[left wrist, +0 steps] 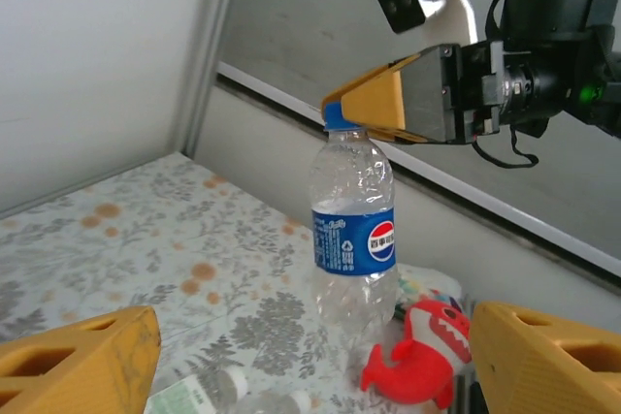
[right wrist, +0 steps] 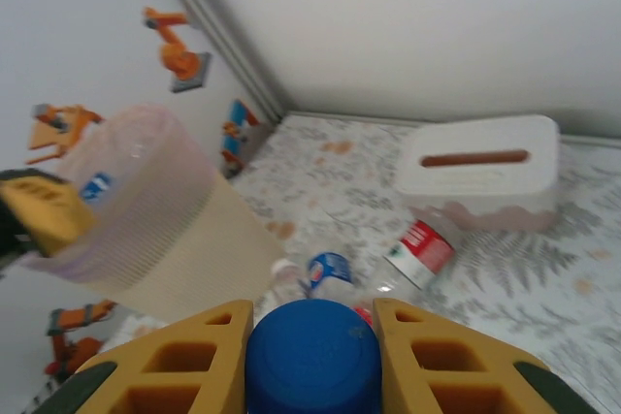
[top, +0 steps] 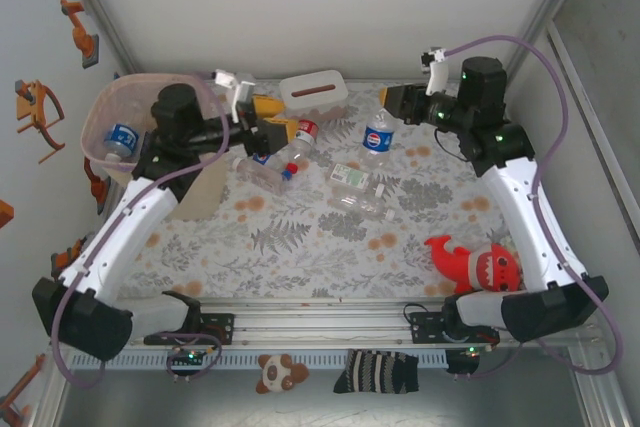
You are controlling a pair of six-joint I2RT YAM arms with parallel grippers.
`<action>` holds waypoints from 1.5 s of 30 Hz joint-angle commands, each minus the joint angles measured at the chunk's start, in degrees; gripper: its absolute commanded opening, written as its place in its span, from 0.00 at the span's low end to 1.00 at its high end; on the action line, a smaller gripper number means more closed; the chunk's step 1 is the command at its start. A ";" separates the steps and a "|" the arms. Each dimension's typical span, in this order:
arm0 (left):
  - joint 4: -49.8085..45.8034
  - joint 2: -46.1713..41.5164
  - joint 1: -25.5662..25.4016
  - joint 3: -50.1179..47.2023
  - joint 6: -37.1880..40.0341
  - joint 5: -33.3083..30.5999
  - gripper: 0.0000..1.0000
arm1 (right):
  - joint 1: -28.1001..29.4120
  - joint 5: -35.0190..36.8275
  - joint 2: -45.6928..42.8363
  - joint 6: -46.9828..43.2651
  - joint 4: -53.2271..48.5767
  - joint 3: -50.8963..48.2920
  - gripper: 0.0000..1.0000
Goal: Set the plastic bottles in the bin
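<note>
Right gripper point(left wrist: 345, 112) clamped on the blue cap point(right wrist: 312, 361) of an upright Pepsi bottle point(left wrist: 354, 239), toward the far edge of the table point(top: 300, 247), right of centre; left gripper point(top: 274, 119) empty with fingers wide apart, near the far edge just right of the bin point(top: 98, 112); bin stands at the far-left corner with another Pepsi bottle point(top: 122, 139) inside; red-labelled bottle point(top: 303, 135) lies beside the left gripper, just in front of the white tissue box point(top: 313, 92); clear bottle point(top: 262, 169) lies just nearer; green-labelled bottle point(top: 352, 176) and one more clear one point(top: 367, 203) lie mid-table; red plush shark point(top: 475, 262) near the near-right corner.
</note>
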 commanded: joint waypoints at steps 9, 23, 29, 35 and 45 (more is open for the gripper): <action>-8.30 15.58 -11.40 18.62 -0.33 -0.16 0.88 | 5.33 -8.37 -4.01 3.41 8.38 1.25 0.20; 0.37 22.81 -16.07 21.75 -9.74 8.71 0.75 | 7.96 -5.65 -5.52 1.40 5.71 1.76 0.21; -1.27 22.72 -16.19 22.16 -8.50 8.74 0.61 | 8.16 -4.35 -6.18 0.68 4.73 1.83 0.22; -1.19 22.28 -16.21 22.51 -8.46 8.69 0.53 | 8.30 -4.14 -6.50 0.60 4.49 2.07 0.23; -7.88 19.10 -14.74 23.63 -3.87 5.18 0.50 | 8.32 3.92 -8.83 -0.56 -1.67 5.21 0.71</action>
